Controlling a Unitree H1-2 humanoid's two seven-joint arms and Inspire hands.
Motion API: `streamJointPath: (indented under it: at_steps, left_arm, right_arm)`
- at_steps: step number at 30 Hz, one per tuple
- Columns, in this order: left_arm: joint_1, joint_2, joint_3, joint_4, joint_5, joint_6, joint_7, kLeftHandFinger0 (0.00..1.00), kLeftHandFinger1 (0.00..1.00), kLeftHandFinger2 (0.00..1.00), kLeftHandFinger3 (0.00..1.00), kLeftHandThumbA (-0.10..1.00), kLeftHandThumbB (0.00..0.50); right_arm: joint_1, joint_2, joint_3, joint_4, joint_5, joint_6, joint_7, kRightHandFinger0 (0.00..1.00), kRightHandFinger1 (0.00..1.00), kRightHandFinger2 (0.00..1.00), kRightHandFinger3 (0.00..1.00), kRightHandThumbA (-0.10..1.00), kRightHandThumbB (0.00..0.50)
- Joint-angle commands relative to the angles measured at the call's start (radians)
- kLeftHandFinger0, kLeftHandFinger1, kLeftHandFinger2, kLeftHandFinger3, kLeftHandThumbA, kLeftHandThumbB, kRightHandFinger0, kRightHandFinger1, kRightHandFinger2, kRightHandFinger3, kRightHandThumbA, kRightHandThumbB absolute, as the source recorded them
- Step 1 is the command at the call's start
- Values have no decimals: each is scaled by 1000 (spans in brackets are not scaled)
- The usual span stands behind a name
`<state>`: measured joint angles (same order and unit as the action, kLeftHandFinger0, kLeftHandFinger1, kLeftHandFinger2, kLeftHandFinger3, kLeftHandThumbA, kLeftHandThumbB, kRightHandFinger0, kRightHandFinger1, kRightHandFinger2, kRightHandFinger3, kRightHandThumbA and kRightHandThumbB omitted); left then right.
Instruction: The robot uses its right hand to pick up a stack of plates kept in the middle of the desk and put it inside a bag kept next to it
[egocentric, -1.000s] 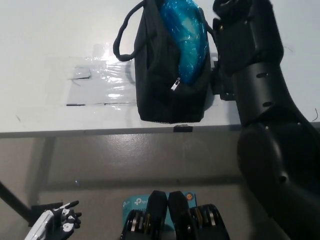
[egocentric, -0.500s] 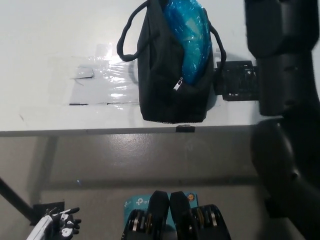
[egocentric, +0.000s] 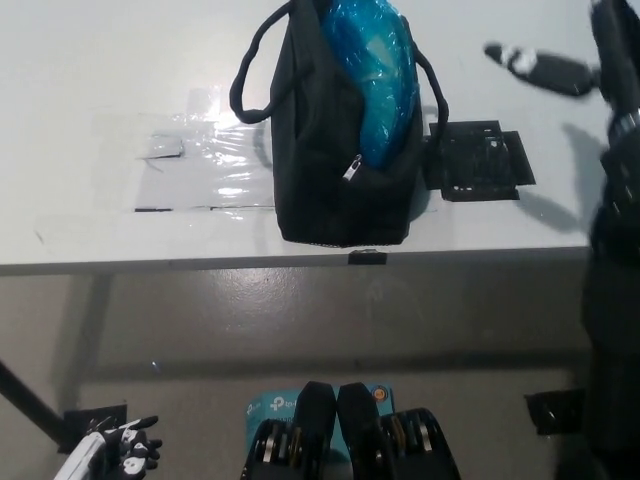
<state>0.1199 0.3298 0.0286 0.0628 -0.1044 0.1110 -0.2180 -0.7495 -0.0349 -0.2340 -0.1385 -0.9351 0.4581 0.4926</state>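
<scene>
Stack of plates: the stack of plates (egocentric: 372, 75), wrapped in glossy blue film, is seen lodged upright in the open mouth of the bag (egocentric: 340, 170), well to the left of the right hand and nearer the tabletop's front edge; its top half shows above the zip.
Bag: it is stood upright on the tabletop (egocentric: 120, 80) with its mouth spread and its handles (egocentric: 250, 75) fallen to either side, so that the opening is kept free for the load.
Reason for the placement: the plates are judged to be already delivered, since they are borne by the bag's walls and nothing grips them.
Right hand: the right hand (egocentric: 545, 68) is held above the far right of the tabletop, apart from the bag, with dark fingers (egocentric: 500, 52) stretched out towards the left and nothing held in them; it is taken as spread.
Right arm: only a dark strip of it is seen, running up the picture's right edge.
Black mat: a flat black mat (egocentric: 475, 160) lies between the bag and the right hand, just beside the bag.
Left hand: the left hand (egocentric: 115, 450) is rested low, below the tabletop's level, far from the work; it is seen to be spread.
</scene>
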Motion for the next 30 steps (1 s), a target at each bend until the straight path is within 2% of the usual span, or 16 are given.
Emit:
streamJointPath:
  at_steps: [1,3,8,10,12,14,16,17,19,21,22,23,25,27,28,30]
  left_arm:
    - [9,21,14,-28,4,-15,-7,702,765,865,966,-100,219]
    - [1,28,17,-28,8,-6,-5,716,778,881,979,-100,214]
    - [-15,33,20,-9,-1,-37,-17,715,764,871,982,-100,237]
    - [-19,35,21,-6,2,-41,-14,704,766,870,974,-100,235]
    - [-21,35,21,-9,4,-39,-12,688,767,868,963,-100,242]
    - [-20,36,23,-12,-1,-33,-15,697,783,891,979,-100,232]
    - [-18,36,22,-17,6,-28,-10,700,784,890,970,-100,235]
    - [-23,35,24,-15,7,-31,-7,699,780,888,972,-100,225]
    - [-27,33,28,-8,-7,-29,-12,698,777,888,973,-100,230]
    - [-24,30,26,-15,-6,-26,-11,696,777,884,973,-100,236]
    - [-23,28,27,-20,-6,-19,-9,697,777,882,973,-100,242]
    - [-23,29,26,-19,-5,-23,-9,698,778,882,973,-100,248]
    - [-29,32,26,-19,-3,-22,-10,700,784,888,973,-100,242]
    - [-30,33,26,-21,-1,-19,-8,700,786,891,973,-100,242]
    - [-31,33,24,-17,5,-24,-6,696,783,888,975,-100,237]
    - [-27,33,28,-16,-3,-23,-8,692,777,882,976,-100,245]
  right_arm:
    - [164,-35,17,-289,305,-57,75,1000,1000,1000,1000,1000,359]
    - [225,-31,24,-324,334,-70,65,1000,1000,1000,1000,1000,377]
    - [419,-42,43,-417,413,-142,29,1000,1000,1000,1000,1000,351]
    - [504,-42,44,-445,453,-173,10,1000,1000,1000,1000,1000,311]
    - [584,-46,43,-454,475,-194,-3,1000,1000,1000,1000,1000,321]
    - [658,-36,28,-427,539,-245,-30,1000,1000,1000,1000,1000,301]
    - [696,-37,28,-409,556,-267,-44,1000,1000,1000,1000,1000,308]
    - [788,-18,12,-317,600,-361,-81,1000,1000,1000,1000,1000,342]
    - [819,-8,4,-275,636,-402,-98,1000,1000,1000,1000,1000,352]
    - [864,-1,-7,-214,666,-464,-118,1000,1000,1000,1000,1000,319]
    - [901,-1,-12,-124,689,-560,-143,1000,1000,1000,1000,1000,295]
    - [911,0,-20,-72,705,-604,-154,1000,1000,1000,1000,1000,326]
    - [925,12,-62,83,776,-700,-166,1000,1000,1000,1000,1000,353]
    - [923,14,-77,130,809,-727,-162,1000,1000,1000,1000,1000,353]
    - [917,22,-131,225,873,-759,-160,1000,1000,1000,1000,1000,276]
    - [915,27,-168,310,870,-829,-219,1000,1000,1000,1000,1000,213]
